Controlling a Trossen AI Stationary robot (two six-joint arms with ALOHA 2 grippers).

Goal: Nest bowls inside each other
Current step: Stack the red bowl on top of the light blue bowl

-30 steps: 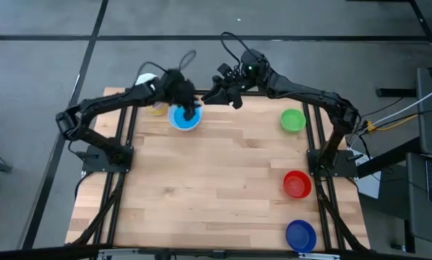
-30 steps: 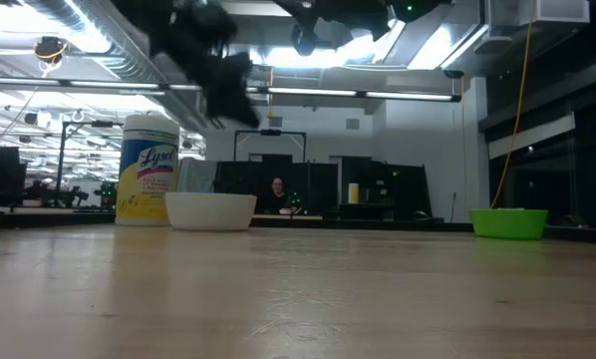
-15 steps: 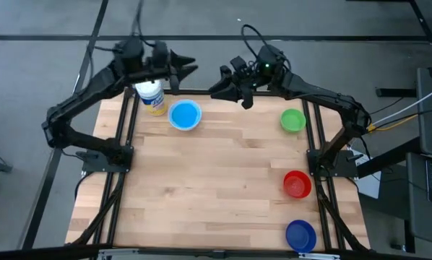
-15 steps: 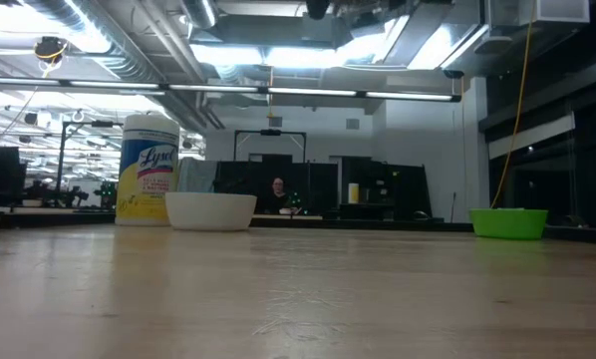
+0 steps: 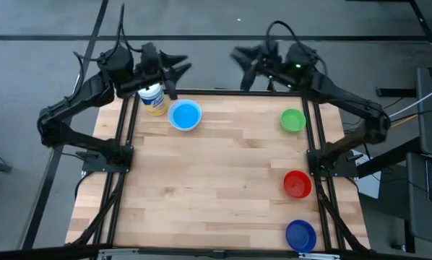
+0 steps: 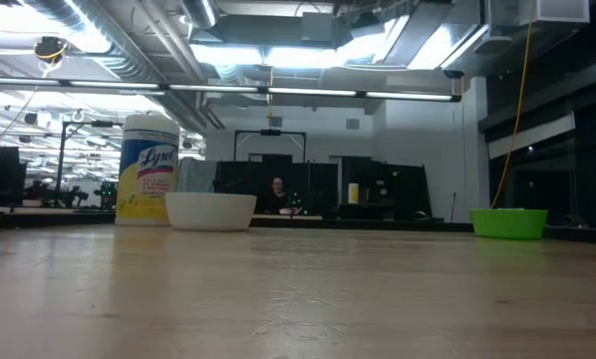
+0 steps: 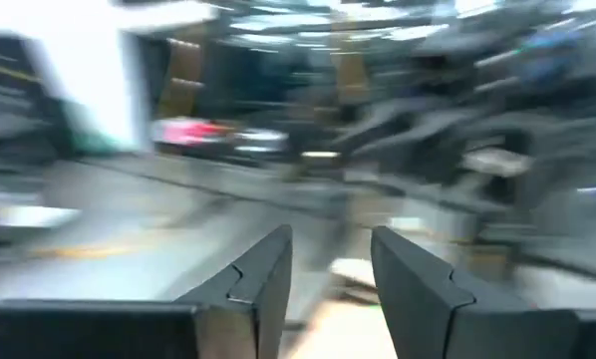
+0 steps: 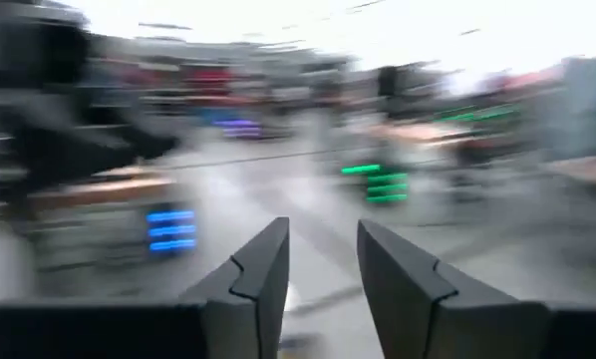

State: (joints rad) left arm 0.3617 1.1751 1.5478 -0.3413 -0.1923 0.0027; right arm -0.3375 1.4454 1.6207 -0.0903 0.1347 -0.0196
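A light blue bowl (image 5: 185,115) stands near the table's far edge. From the side it shows a white bowl's wall (image 6: 210,210) around it. The green bowl (image 5: 293,120) stands at the far right, the red bowl (image 5: 297,184) nearer on the right, and the dark blue bowl (image 5: 300,235) at the near right corner. My left gripper (image 5: 181,72) hangs high over the far edge, left of the light blue bowl, open and empty (image 7: 330,249). My right gripper (image 5: 239,61) hangs high beyond the far edge, also open and empty (image 8: 323,239).
A white-lidded jar with a yellow label (image 5: 153,99) stands just left of the light blue bowl, under my left arm. The wooden table's (image 5: 216,188) middle and near left part is bare. Black frame rails run along both sides.
My left gripper has risen from just above the light blue bowl and drawn back toward the far left, tipping from slanting down to level. My right gripper has risen and drawn back toward the far right, turning as it went. The bowls have stayed in place.
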